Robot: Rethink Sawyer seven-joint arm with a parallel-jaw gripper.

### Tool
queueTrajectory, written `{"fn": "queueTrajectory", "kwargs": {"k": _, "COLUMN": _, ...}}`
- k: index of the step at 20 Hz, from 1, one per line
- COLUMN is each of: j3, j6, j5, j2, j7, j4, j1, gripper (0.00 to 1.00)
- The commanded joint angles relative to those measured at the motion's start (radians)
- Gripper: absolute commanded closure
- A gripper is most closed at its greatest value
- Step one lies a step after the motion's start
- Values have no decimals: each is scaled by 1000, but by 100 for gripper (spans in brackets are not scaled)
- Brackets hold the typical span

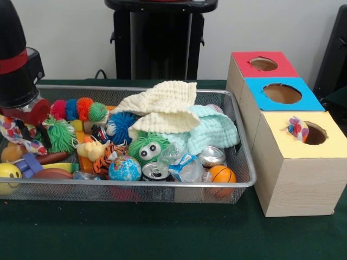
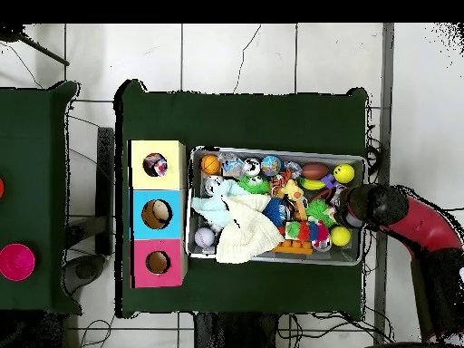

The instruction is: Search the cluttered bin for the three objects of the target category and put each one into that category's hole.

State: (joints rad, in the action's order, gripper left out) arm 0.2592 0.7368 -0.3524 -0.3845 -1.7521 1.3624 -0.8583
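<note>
- Wire mesh bin [image 1: 238, 142] on green cloth table [image 1: 162, 233], crammed with toys.
- Cream waffle-knit cloth [image 1: 162, 100] lies over a mint fuzzy cloth [image 1: 217, 130] at the bin's far right in the front view.
- Green furry ball with googly eyes [image 1: 147, 147] mid-bin; blue spiky pom ball [image 1: 119, 125] just behind it.
- Near edge: globe ball [image 1: 124, 169], silver can [image 1: 156, 171], crinkled clear plastic wrapper [image 1: 181, 162], second can [image 1: 211, 156], small orange basketball [image 1: 222, 174].
- Left side: multicolour fuzzy caterpillar [image 1: 78, 109], green stringy pom [image 1: 60, 135], plush tiger [image 1: 105, 157], yellow smiley ball [image 1: 10, 176].
- Three wooden boxes right of the bin, round holes on top: red top [image 1: 264, 64] far, blue top [image 1: 282, 93] middle, yellow top [image 1: 317, 135] near.
- Patterned soft toy [image 1: 297, 129] sits on the yellow hole's rim.
- Claw [image 1: 24, 116] at the bin's left end, low among the toys; its jaws are wide apart.
</note>
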Motion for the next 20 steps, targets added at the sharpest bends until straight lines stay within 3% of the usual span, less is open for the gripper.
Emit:
{"fn": "queueTrajectory", "kwargs": {"k": 1, "j3": 63, "j6": 72, "j5": -16, "j2": 8, "j7": 158, "j4": 3, "j1": -48, "gripper": 0}}
{"fn": "queueTrajectory", "kwargs": {"k": 6, "j3": 70, "j6": 3, "j5": -31, "j2": 2, "j7": 136, "j4": 40, "j1": -66, "gripper": 0}}
{"fn": "queueTrajectory", "kwargs": {"k": 7, "j3": 72, "j6": -8, "j5": -39, "j2": 0, "j7": 123, "j4": 46, "j1": -66, "gripper": 100}}
{"fn": "queueTrajectory", "kwargs": {"k": 20, "j3": 50, "j6": -104, "j5": -31, "j2": -68, "j7": -4, "j4": 158, "j1": -47, "gripper": 100}}
